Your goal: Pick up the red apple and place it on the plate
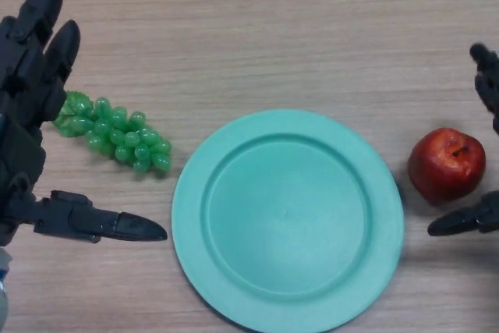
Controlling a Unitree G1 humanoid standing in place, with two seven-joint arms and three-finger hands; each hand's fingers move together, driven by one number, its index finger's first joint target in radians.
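A red apple (446, 164) sits on the wooden table, just right of a round green plate (234, 286). The plate holds nothing. My right hand (487, 216) is at the right edge, open, with its thumb just below the apple and its fingers (485, 76) above it; it is not touching the apple. My left hand (31, 91) is at the left edge, open, fingers straight and thumb stretched toward the plate.
A bunch of green grapes (117, 134) lies left of the plate, between my left hand's fingers and thumb. The wooden table (273, 29) extends beyond the plate.
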